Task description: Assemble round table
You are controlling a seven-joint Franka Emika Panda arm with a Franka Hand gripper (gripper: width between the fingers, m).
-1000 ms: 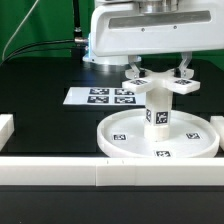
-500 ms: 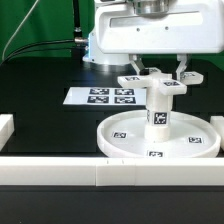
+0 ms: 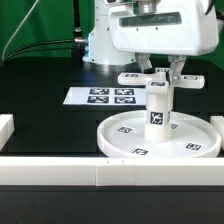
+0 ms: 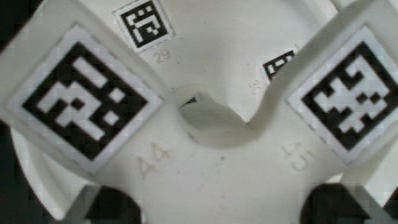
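On the black tabletop (image 3: 40, 125), the large rimmed round disc (image 3: 120, 135) is lying flat near the front border rail (image 3: 110, 172), w/ the short thick cylinder (image 3: 158, 112) standing upright at its center and the cross-shaped piece (image 3: 160, 80) sitting level on top of the cyl. Directly above, the gripper (image 3: 161, 73) is pinching the cross-shaped piece (image 4: 196, 110) btwn its fingers (image 3: 177, 71), which are reaching down at either side of it; the wrist view is showing tagged cross arms close up. Behind, toward the exterior view's left, the marker board (image 3: 100, 97) is lying flat, well apart from the disc.
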